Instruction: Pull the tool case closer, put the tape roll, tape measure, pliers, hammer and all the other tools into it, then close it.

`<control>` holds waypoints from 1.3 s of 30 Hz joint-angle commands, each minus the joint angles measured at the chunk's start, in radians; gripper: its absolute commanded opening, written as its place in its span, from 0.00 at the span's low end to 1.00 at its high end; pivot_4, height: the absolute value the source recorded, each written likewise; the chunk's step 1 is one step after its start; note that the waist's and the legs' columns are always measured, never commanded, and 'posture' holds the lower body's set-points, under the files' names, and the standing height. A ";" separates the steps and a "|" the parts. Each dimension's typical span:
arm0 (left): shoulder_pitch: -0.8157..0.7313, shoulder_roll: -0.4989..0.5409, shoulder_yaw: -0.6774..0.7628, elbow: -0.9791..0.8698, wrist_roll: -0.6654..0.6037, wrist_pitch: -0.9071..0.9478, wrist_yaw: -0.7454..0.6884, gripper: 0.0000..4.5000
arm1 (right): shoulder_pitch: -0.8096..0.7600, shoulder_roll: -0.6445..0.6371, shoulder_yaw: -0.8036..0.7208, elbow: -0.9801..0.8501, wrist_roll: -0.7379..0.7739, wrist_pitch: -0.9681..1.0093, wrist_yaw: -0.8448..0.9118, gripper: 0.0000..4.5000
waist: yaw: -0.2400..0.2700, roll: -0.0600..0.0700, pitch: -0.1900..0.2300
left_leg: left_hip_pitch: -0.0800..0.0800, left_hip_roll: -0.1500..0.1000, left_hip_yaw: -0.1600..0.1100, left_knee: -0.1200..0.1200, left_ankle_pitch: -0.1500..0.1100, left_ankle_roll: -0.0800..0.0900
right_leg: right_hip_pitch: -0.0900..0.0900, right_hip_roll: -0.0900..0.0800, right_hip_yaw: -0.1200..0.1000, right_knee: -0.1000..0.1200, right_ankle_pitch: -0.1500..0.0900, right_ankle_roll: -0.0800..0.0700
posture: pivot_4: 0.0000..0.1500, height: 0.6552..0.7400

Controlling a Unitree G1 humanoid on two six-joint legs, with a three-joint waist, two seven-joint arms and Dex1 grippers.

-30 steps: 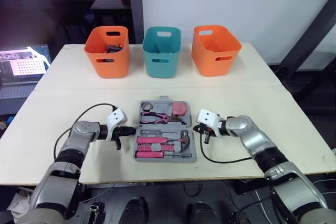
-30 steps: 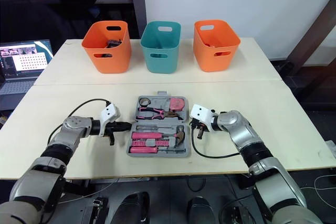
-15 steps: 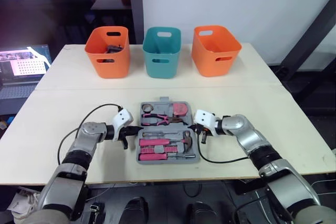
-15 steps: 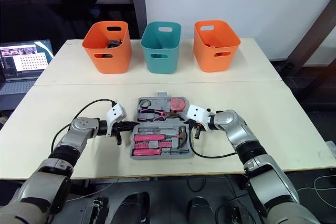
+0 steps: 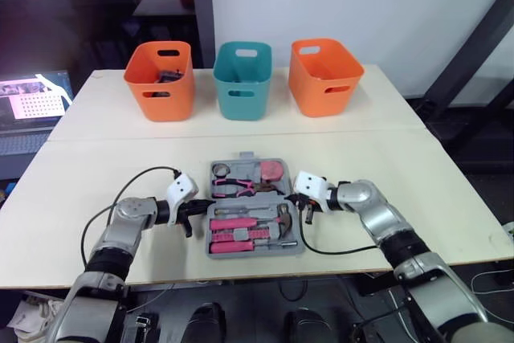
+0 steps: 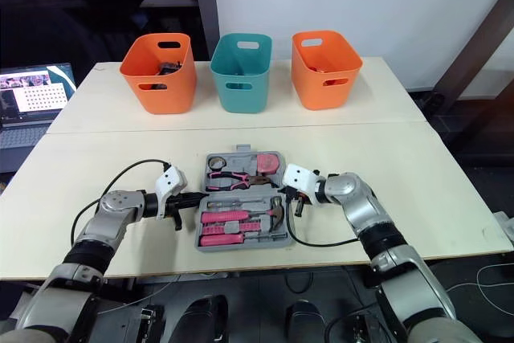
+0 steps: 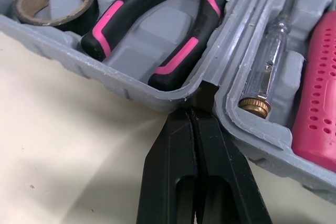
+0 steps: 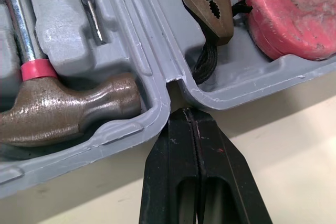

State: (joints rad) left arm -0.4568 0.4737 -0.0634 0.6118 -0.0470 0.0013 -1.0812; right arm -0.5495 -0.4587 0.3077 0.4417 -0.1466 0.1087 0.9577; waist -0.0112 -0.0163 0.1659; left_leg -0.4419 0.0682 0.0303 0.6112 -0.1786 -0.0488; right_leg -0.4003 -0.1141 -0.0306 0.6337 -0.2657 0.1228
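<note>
Left wrist view: left end effector [image 7: 193,110], clenched, at tool case [image 7: 131,85] edge.

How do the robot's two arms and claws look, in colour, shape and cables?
The left arm and the right arm are rounded silver-grey segments with black joints. Each wrist carries a white boxy housing, from which a thin black cable loops back. The left claw and the right claw each have two black tapered fingers, slotted near the base. I see no readable markings.
</note>
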 commanded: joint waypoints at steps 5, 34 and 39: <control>0.098 0.005 -0.026 -0.167 -0.047 0.078 -0.032 0.00 | 0.113 0.006 0.027 -0.243 0.035 0.136 0.045 0.00 | -0.003 0.000 0.000 | 0.001 0.000 0.000 0.000 0.000 0.000 | 0.000 0.000 0.000 0.000 0.000 0.000 | 1.00 1.00; 0.223 0.036 -0.024 -0.363 -0.105 0.189 0.029 0.00 | 0.128 -0.018 0.011 -0.328 0.047 0.248 0.029 0.00 | -0.002 0.001 -0.001 | 0.001 0.000 -0.001 0.002 0.000 0.000 | 0.001 0.000 0.000 -0.001 -0.002 -0.004 | 1.00 1.00; 0.176 0.028 -0.032 -0.326 -0.092 0.165 0.033 0.00 | 0.085 -0.019 0.003 -0.302 0.053 0.249 0.032 0.00 | 0.003 0.001 -0.001 | 0.001 0.000 -0.001 0.003 0.000 0.000 | 0.002 0.000 0.000 -0.001 -0.002 -0.004 | 1.00 1.00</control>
State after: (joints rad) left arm -0.2535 0.5230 -0.0684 0.2969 -0.1391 0.1975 -1.0536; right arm -0.4359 -0.4962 0.3109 0.1680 -0.1146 0.3771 0.9911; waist -0.0084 -0.0155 0.1650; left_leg -0.4416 0.0683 0.0296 0.6138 -0.1787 -0.0488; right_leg -0.3990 -0.1143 -0.0304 0.6325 -0.2674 0.1187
